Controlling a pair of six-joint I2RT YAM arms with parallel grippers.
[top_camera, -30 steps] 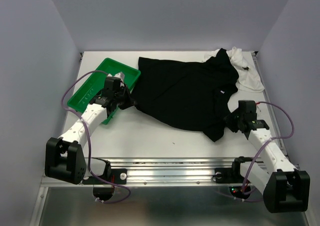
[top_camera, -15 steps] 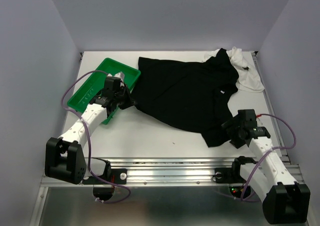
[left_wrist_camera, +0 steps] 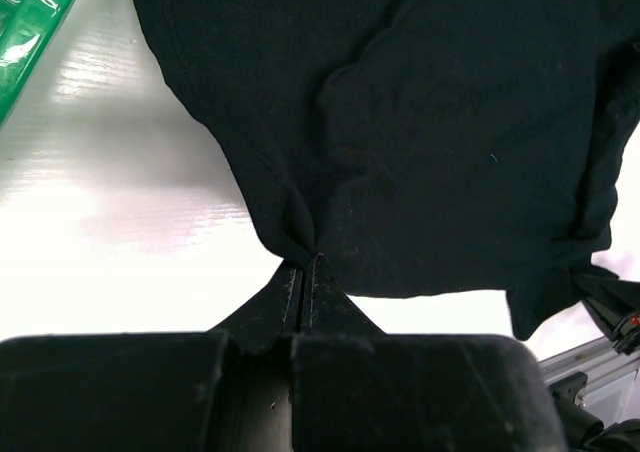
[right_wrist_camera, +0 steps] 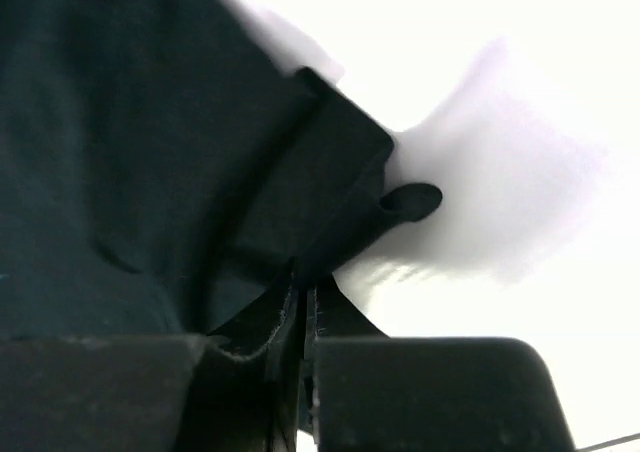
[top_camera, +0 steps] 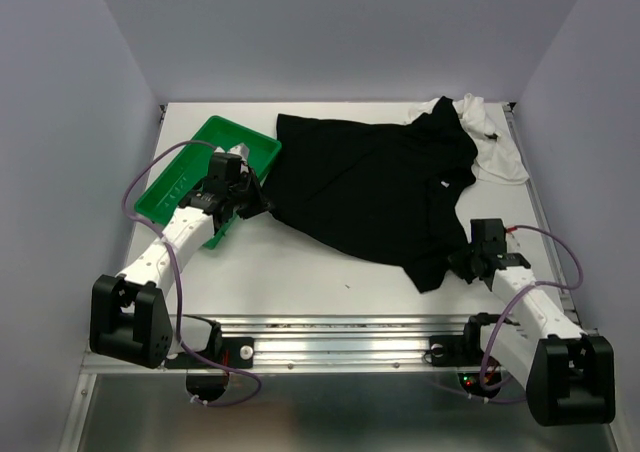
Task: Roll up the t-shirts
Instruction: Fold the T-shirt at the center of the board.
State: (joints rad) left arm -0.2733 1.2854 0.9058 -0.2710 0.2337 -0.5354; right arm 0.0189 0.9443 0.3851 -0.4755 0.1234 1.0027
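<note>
Pinching hems of the limp, creased black t-shirt (top_camera: 370, 187): left fingers (left_wrist_camera: 281, 297), right fingers (right_wrist_camera: 281, 319), both clamped tight.

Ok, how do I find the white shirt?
Look at the white table, far right corner. A big black shirt lies spread across the middle; the white shirt is bunched beside it, partly under its edge. It is the only pale cloth there.
</note>
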